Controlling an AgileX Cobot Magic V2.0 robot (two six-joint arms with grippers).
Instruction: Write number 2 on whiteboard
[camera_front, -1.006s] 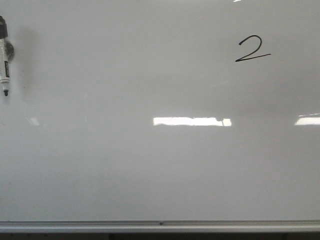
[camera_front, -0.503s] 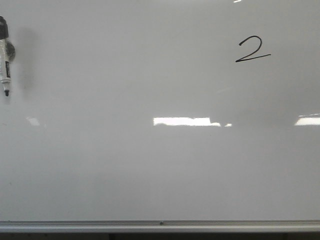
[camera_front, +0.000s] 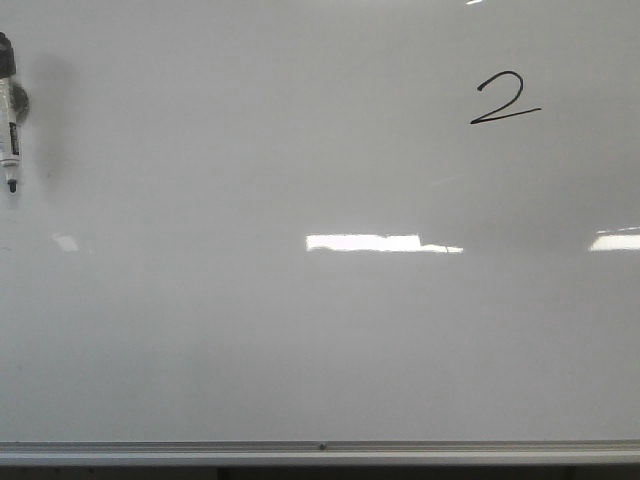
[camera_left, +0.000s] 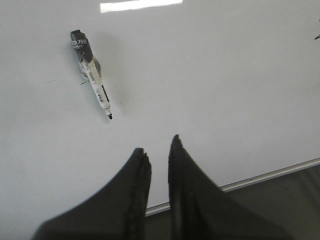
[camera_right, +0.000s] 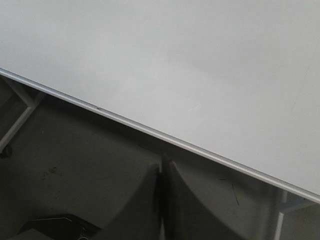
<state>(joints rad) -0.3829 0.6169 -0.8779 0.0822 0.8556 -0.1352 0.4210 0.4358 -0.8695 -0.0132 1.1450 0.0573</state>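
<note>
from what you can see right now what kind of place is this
Probably an office, classroom or lab, though little shows. A large free-standing whiteboard fills the front view, with the number 2 drawn on it, a marker stuck to it, and long ceiling lights reflected in its gloss.

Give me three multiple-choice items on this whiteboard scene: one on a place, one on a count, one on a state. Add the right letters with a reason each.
1. In the front view, where on the whiteboard is the number 2?
A. upper right
B. lower left
C. dead centre

2. How many digits are written on the board?
A. none
B. one
C. three

3. How does the marker sit?
A. clamped in the left gripper
B. on the board by itself, tip uncapped
C. clamped in the right gripper

Key:
1 A: the digit sits high and to the right.
2 B: only one black 2 shows; the bright bars are reflections.
3 B: the left gripper is apart from the marker, nearly closed on nothing, and the right gripper is shut below the frame.
</note>
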